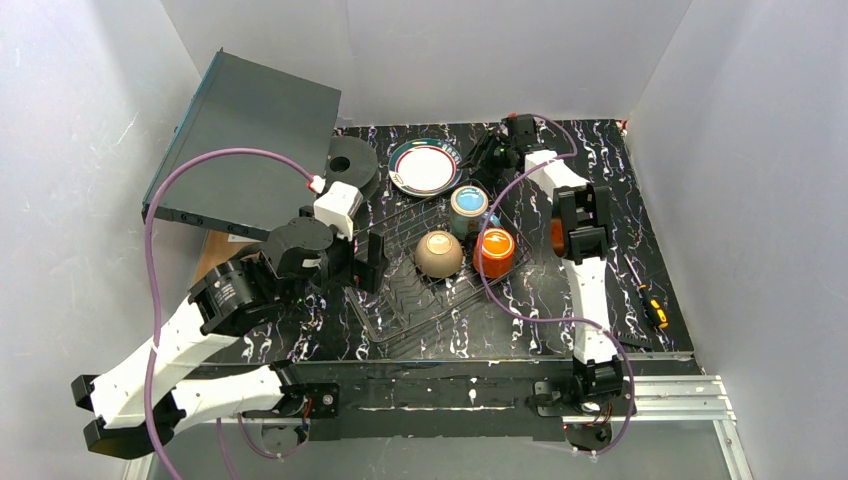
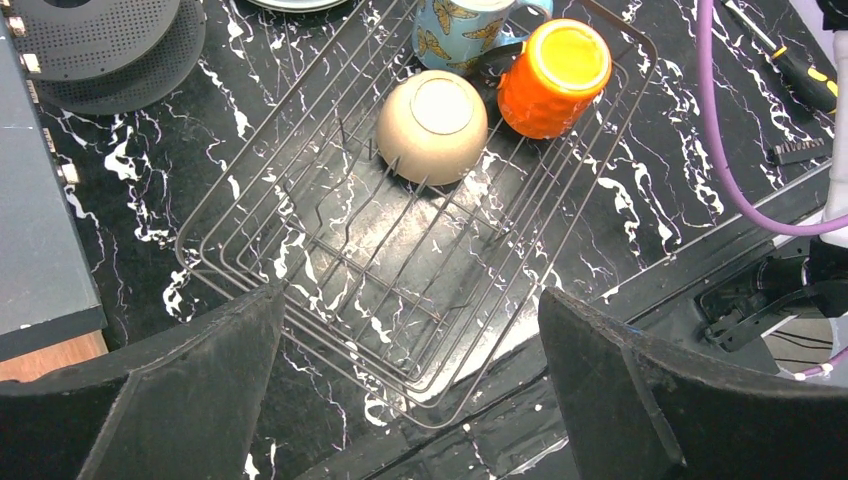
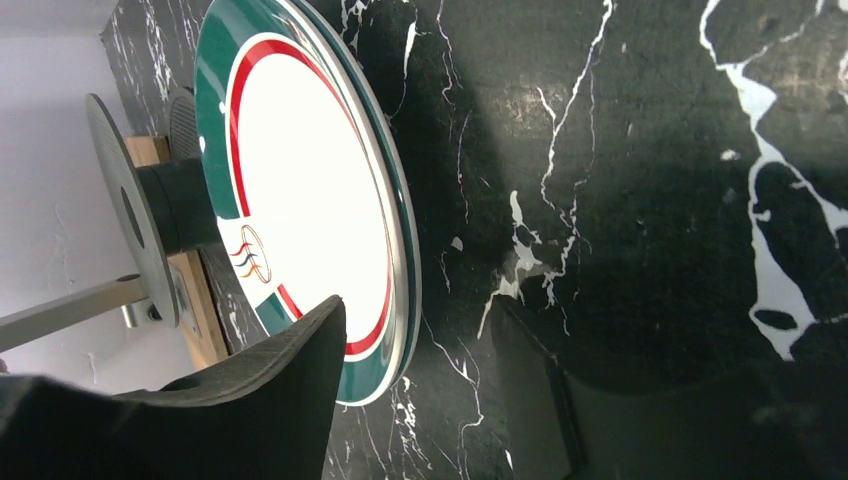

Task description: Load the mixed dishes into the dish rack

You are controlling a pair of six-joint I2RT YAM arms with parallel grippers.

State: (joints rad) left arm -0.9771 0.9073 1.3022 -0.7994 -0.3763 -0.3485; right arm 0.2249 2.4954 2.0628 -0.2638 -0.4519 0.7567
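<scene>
The wire dish rack [image 1: 400, 310] lies mid-table. In its far end sit an upturned cream bowl [image 1: 439, 254], an orange cup [image 1: 494, 250] and a blue mug [image 1: 468, 205]. The left wrist view shows the same bowl [image 2: 432, 125], cup [image 2: 555, 78] and mug [image 2: 460, 30] in the rack [image 2: 330, 250]. My left gripper [image 2: 410, 340] hovers open over the rack's near end, nothing between its fingers. The green-and-red rimmed plate [image 1: 423, 167] lies on the table behind the rack. My right gripper [image 3: 418, 310] straddles the rim of this plate [image 3: 300, 180], one finger over its face, a gap still showing.
A black spool-like disc [image 1: 350, 165] sits just left of the plate. A flat grey-black box [image 1: 250, 140] leans at the back left. A yellow-handled screwdriver [image 1: 650, 305] lies near the table's right edge. White walls close in on three sides.
</scene>
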